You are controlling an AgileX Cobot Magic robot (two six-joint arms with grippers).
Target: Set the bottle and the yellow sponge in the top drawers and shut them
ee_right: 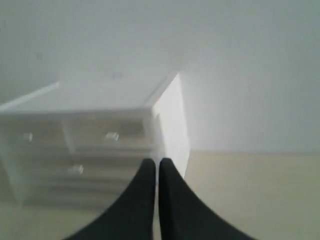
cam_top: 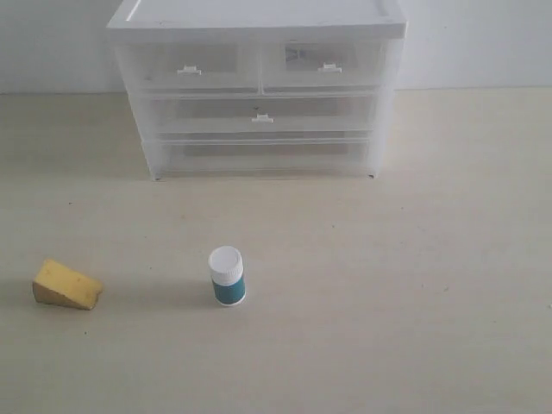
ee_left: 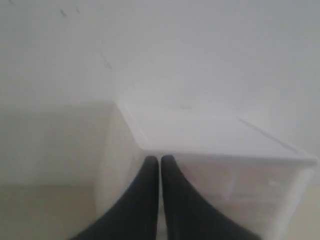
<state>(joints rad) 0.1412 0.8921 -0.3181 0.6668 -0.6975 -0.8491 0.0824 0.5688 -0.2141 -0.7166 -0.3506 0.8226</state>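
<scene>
Exterior view. A white plastic drawer cabinet (cam_top: 259,30) stands at upper centre on a pale beige table (cam_top: 414,285). Its two half-width translucent top drawers (cam_top: 191,65) are both closed. The small squat bottle (cam_top: 228,276), with white cap and teal-blue label, stands upright at lower centre, well apart from the cabinet. The wedge-shaped mustard-yellow sponge (cam_top: 66,285) lies at lower left. Wrist views: left gripper (ee_left: 160,161) and right gripper (ee_right: 157,162), black fingers pressed together, facing the cabinet.

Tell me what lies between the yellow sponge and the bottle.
Nothing does. In the exterior view, only bare tabletop runs from the yellow sponge to the bottle.
</scene>
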